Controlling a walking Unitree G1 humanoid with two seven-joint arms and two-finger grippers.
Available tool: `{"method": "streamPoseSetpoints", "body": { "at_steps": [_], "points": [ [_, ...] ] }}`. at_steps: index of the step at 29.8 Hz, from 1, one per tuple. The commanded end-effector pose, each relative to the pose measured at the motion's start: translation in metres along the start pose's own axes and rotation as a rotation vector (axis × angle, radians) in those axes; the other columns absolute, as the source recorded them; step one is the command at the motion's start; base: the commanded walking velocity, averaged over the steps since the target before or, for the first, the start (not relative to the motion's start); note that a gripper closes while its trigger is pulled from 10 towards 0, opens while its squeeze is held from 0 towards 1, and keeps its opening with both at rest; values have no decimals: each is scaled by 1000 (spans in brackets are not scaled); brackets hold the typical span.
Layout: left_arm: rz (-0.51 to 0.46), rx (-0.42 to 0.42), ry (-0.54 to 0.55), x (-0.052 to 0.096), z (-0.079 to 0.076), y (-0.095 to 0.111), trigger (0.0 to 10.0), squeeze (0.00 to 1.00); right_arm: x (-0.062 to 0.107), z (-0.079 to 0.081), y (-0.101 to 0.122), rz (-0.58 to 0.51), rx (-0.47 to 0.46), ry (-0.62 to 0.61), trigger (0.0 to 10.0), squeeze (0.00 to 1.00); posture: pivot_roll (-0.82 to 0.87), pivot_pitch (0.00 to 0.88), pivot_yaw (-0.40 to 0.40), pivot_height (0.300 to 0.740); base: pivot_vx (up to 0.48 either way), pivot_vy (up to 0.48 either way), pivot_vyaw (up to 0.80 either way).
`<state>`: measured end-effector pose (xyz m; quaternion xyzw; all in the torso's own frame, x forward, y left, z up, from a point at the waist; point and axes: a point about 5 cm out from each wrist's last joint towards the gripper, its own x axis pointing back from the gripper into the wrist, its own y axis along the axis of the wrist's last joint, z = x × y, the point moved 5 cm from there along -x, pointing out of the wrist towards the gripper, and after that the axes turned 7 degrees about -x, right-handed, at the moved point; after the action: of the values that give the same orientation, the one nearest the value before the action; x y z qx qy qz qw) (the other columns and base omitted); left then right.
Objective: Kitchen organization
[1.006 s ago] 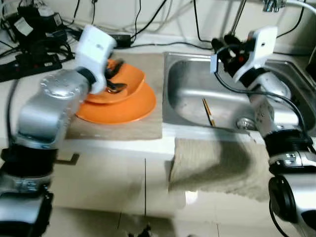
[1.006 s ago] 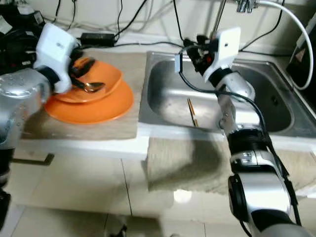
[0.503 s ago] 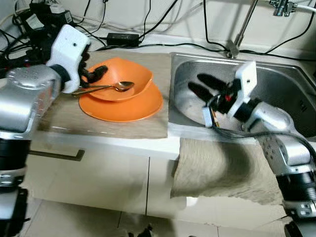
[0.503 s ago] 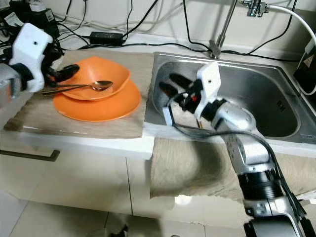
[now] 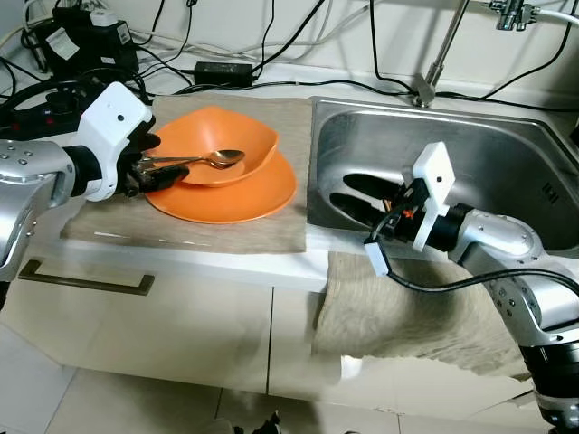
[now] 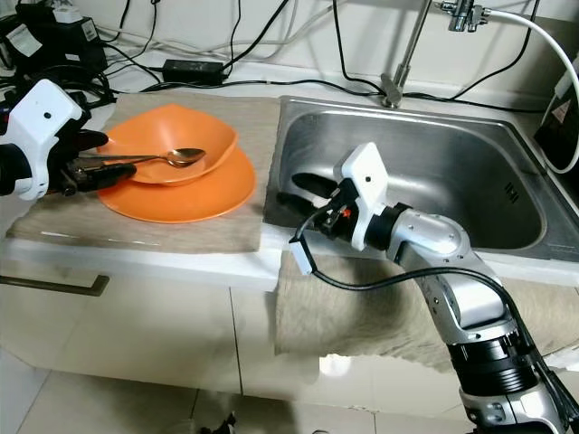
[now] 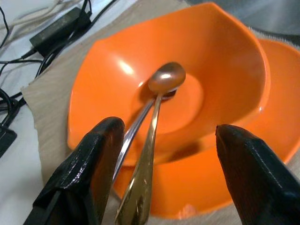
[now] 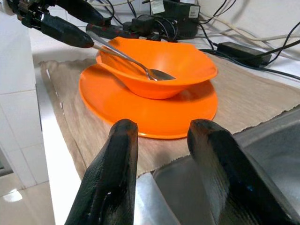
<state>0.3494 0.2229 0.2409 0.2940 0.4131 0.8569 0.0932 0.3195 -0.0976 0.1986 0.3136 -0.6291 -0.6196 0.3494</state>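
- Spoon lies with its scoop in the orange bowl; handle runs out toward the counter's left edge.
- Left hand sits at the handle end, fingers spread wide to either side of it, no grip.
- Bowl sits on an orange plate, on a mat.
- Right hand hangs open, empty, above the sink.
- Cables along the back wall.

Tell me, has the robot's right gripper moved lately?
Yes. The right gripper has dropped from up near the tap to above the front of the steel sink, fingers pointing toward its left wall.
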Motion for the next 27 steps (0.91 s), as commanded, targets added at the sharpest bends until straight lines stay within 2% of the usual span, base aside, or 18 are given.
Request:
{"method": "streamPoseSetpoints", "body": {
  "at_steps": [1,6,14,27],
  "points": [
    [2,-13,-11,4,-1,-1,10000,0,2,3,2,7,5,20,10000,0,-24,0,-36,740,0,0,0],
    [34,8,-27,11,-5,-11,10000,0,3,6,1,21,-3,29,10000,0,-21,0,-41,740,0,0,0],
    [52,17,-30,11,-8,-16,10000,0,2,6,0,30,-2,34,10000,0,-18,0,-45,740,0,0,0],
    [59,62,54,2,8,-21,10000,0,2,14,-1,33,-11,65,10000,0,-24,0,-40,740,0,0,0]
  ]
}}
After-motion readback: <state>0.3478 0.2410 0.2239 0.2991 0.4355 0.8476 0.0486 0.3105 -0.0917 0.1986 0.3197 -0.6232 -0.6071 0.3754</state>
